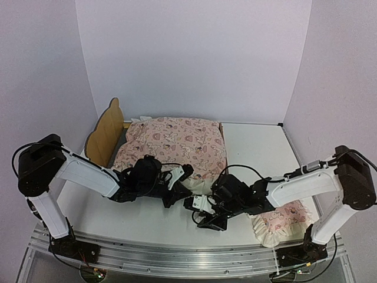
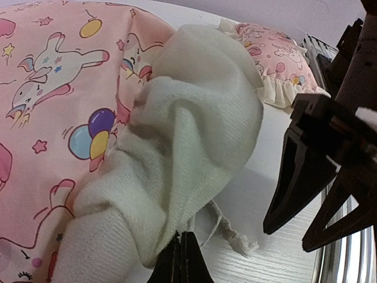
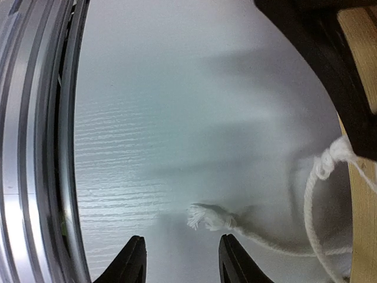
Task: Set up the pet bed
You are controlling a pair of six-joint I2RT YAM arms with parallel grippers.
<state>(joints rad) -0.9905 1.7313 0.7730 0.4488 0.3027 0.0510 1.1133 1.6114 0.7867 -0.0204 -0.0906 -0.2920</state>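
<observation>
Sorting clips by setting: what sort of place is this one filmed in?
Probably a robot test booth, not a home: plain blank walls close in a white table holding a pet bed and cushion; two arms are bolted to a metal rail at its near edge.

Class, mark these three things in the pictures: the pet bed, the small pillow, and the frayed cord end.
pet bed (image 1: 105, 134): top view, on the plywood headboard.
small pillow (image 1: 287, 219): top view, on its pink printed middle.
frayed cord end (image 3: 205, 217): right wrist view, on the fluffy tip.
</observation>
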